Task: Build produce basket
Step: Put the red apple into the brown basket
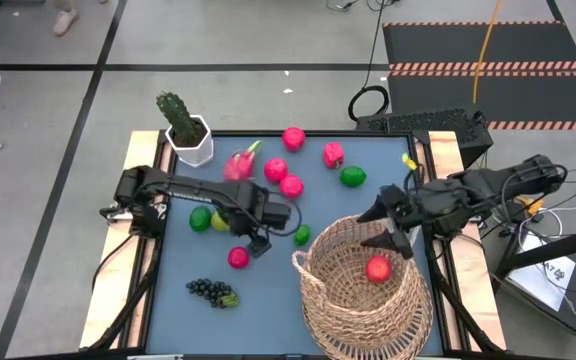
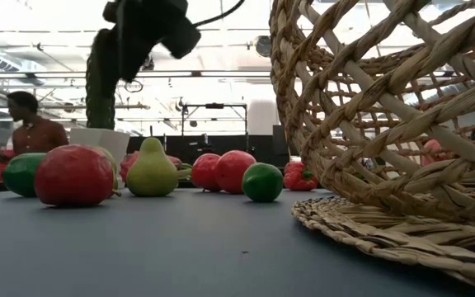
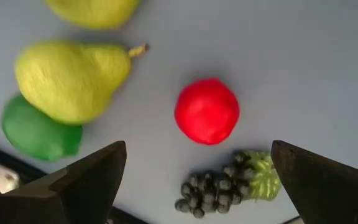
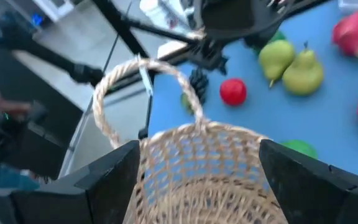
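A: The basket (image 1: pixel 363 290) is sitting at about five o'clock on the table (image 1: pixel 268 300), and one red apple (image 1: pixel 378 268) is already lying inside it. Why are we parking it there?

B: We are judging that it is within easy reach of the right arm, while the loose produce is lying toward twelve and nine o'clock.

A: And what is the right tool (image 1: pixel 392 226) doing?

B: It is hanging over the basket's rim at the one o'clock side, its jaws spread wide and carrying nothing that we are seeing.

A: The left tool (image 1: pixel 254 238)?

B: We are holding it wide and empty near the table's centre, above a small red fruit (image 3: pixel 207 111). The grape bunch (image 3: pixel 229 183) is lying just beside that fruit, and a pear (image 3: pixel 73 78) and a lime (image 3: pixel 39 132) are touching each other farther off.

A: So why the wide jaws?

B: We are guessing they are set to straddle a red fruit at the back.
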